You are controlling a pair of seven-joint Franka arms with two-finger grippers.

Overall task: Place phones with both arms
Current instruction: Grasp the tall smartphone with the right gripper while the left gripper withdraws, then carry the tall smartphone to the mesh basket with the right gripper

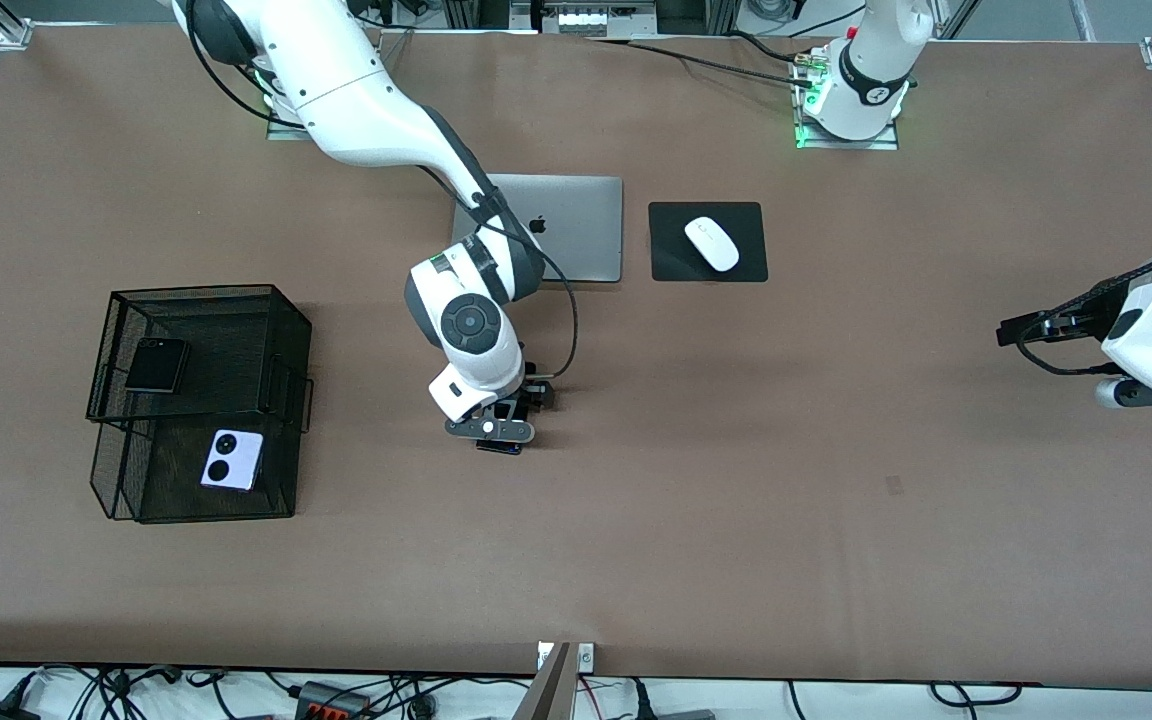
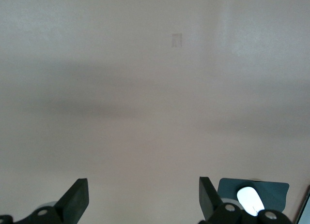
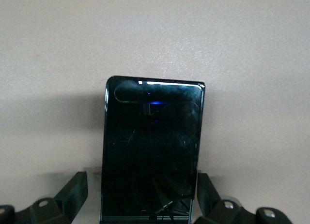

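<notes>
White phone (image 1: 232, 460) lies in lower tier of mesh rack (image 1: 126, 490), toward right arm's end of desk; black flip phone (image 1: 157, 365) on upper tier, farther back. Two placed. Mid-desk: right gripper (image 1: 499, 436) low over slim black phone (image 3: 151, 146), fingers spread either side, not yet clamped. Third phone left to lift and place. Left gripper (image 2: 144, 197) open, empty, waits over bare desk at left arm's end. Laptop (image 1: 576, 225), mouse (image 1: 712, 243) farther back.

Even bright overhead light, soft shadows, wrist views hazy
</notes>
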